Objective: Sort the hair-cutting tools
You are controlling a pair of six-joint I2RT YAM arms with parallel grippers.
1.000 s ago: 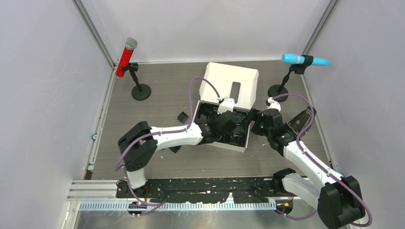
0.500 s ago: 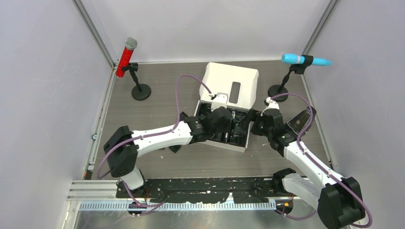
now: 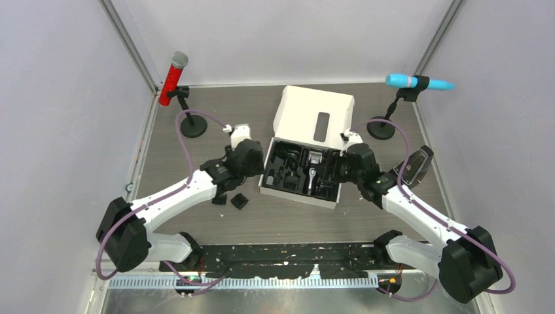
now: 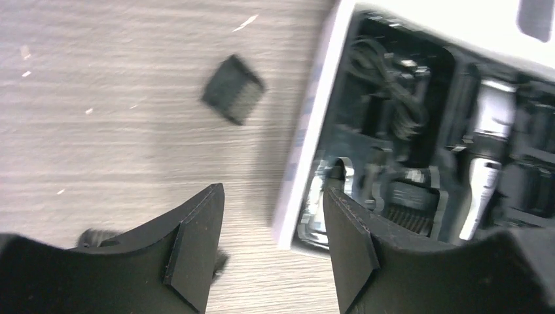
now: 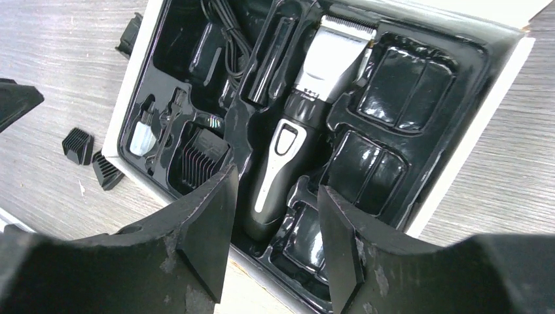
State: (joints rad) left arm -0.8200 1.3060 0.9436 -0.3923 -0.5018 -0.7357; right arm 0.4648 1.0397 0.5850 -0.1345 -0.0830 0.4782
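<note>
Now the white box (image 3: 298, 114) lies open about the middle of the surface (image 3: 288, 219), with its lid laid back toward the far edge, and the black tray (image 5: 406, 85) inside it faces up. The hair clipper (image 5: 294, 131), black and silver, lies flat in the long middle compartment of this tray, its blade end pointing to the lid. The right end effector (image 5: 276, 186) hangs over the tray on the side of the right edge. It is about half open, and its two fingers (image 5: 209, 229) hover above the tray, to the right of the clipper. It has hold of nothing, and the fingertips do not touch the tray. One comb attachment (image 5: 199, 160) sits in a compartment just beside the clipper, its teeth showing. The left end effector (image 4: 271, 196) hovers over the bare surface just beside the left wall of the box, also about half open and empty. A second comb attachment (image 4: 233, 89) lies on the surface near that wall, apart from it. A third comb attachment (image 5: 78, 145) and a fourth comb attachment (image 5: 108, 171) lie close together on the surface by the near left corner of the box, not touching it. A red microphone (image 3: 173, 78) stands at the far left corner of the surface, and a blue microphone (image 3: 419, 82) at the far right corner.
</note>
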